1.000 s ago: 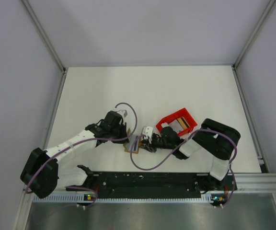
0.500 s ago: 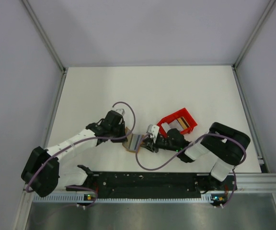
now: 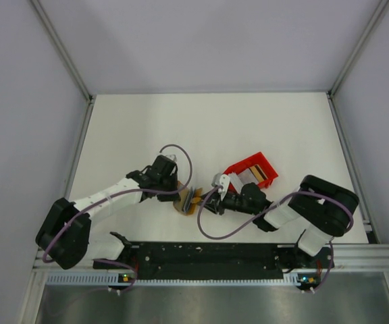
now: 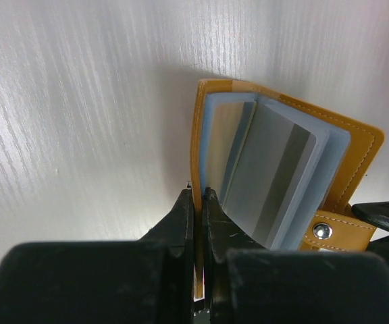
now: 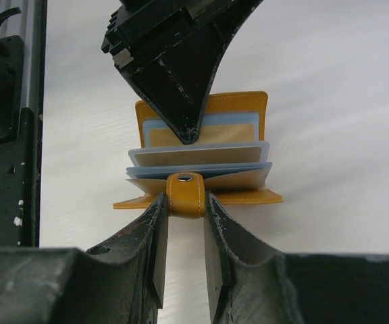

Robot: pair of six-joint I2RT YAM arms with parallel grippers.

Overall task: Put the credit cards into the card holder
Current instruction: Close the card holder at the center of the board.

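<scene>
The orange card holder stands open on the table between my two grippers. My left gripper is shut on the edge of its one cover. My right gripper is closed on its snap tab, on the other cover. Between the covers fan several light blue leaves. A grey-white card with a dark stripe sits among them. I cannot tell a light blue card apart from the leaves. In the top view the left gripper and the right gripper face each other across the holder.
A red raised-rim tray lies just right of the right gripper, with a tan flat thing in it. The black base rail runs along the near edge. Purple cables loop over both arms.
The right arm's elbow has swung right and down while its gripper stayed at the holder. The left gripper shifted slightly. The holder now looks narrower from above.
</scene>
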